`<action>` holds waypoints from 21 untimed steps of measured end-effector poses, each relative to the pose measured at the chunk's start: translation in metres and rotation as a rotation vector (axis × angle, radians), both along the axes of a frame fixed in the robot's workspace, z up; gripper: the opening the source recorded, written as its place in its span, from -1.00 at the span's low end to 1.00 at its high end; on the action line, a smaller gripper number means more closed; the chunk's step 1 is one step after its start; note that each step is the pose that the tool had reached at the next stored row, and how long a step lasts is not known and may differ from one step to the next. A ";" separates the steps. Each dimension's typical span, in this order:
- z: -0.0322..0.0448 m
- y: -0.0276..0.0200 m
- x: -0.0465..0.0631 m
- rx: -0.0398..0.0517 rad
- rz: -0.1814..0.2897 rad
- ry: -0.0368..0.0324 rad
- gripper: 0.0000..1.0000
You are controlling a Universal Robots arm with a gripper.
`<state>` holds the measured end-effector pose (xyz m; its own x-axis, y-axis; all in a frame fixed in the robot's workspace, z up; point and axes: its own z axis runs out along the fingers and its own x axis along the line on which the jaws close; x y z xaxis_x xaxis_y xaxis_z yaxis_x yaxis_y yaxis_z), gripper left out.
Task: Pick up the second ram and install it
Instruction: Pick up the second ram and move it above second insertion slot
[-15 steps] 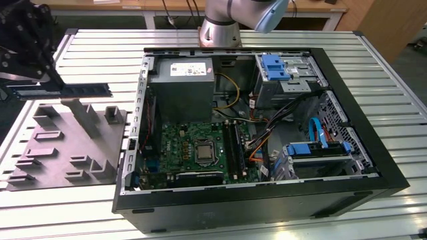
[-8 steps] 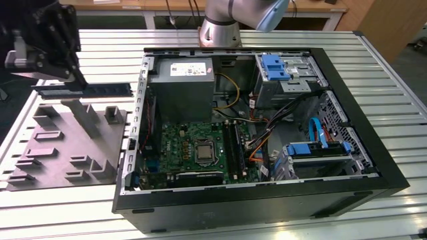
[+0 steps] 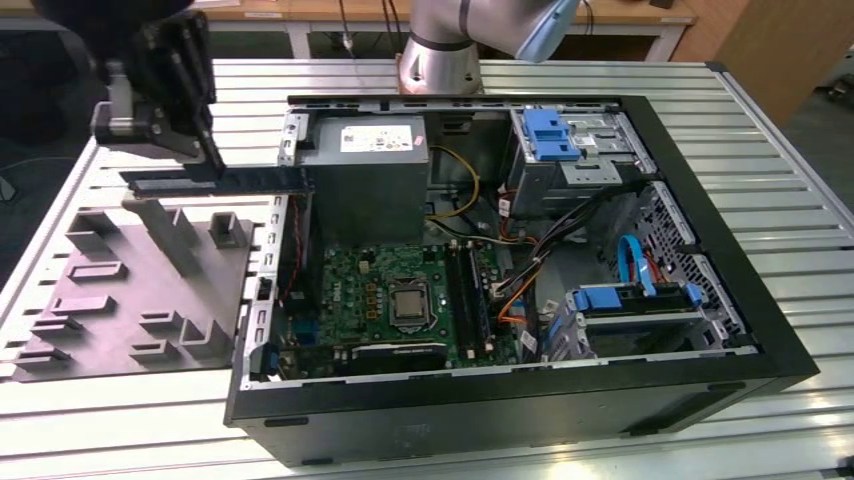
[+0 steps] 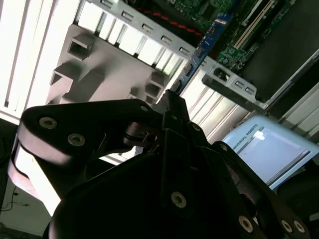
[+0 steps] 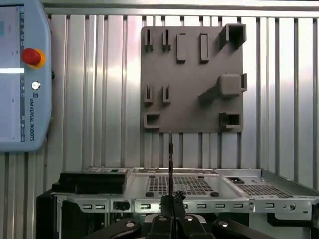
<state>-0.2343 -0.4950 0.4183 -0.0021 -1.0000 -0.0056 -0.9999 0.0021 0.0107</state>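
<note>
In the exterior view my gripper [image 3: 204,163] hangs above the gap between the grey holder tray [image 3: 127,300] and the open computer case [image 3: 534,400]. It is shut on a ram stick [image 3: 254,178], a long dark strip held level and on edge, reaching toward the case's wall. The second wrist view has the ram [image 4: 199,52] running out from the fingertips [image 4: 172,102] with its blue-green edge over the case rim. Edge-on in the first wrist view, the ram [image 5: 170,159] is a thin line rising from the gripper [image 5: 172,201]. The motherboard's ram slots [image 3: 467,285] lie beside the processor socket [image 3: 407,303].
A power supply [image 3: 367,165], a blue-latched drive cage [image 3: 554,135] and loose cables fill the case. The grey tray [image 5: 192,74] carries several raised holders. A teach pendant [image 5: 20,74] lies on the slatted metal table [image 3: 787,180]. The arm's base [image 3: 441,55] stands behind the case.
</note>
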 end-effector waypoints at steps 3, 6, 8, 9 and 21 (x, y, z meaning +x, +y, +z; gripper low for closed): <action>0.0000 -0.0004 0.014 0.0000 0.000 0.0009 -0.77; -0.0001 -0.0008 0.027 0.0001 0.000 0.0017 -0.77; -0.0001 -0.0010 0.036 0.0000 0.000 0.0024 -0.77; 0.0000 -0.0012 0.041 -0.0001 0.000 0.0028 -0.77; -0.0003 -0.0031 0.095 0.0000 0.000 0.0063 -0.77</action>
<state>-0.1389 -0.4982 0.4180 -0.0022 -1.0000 -0.0056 -0.9999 0.0021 0.0171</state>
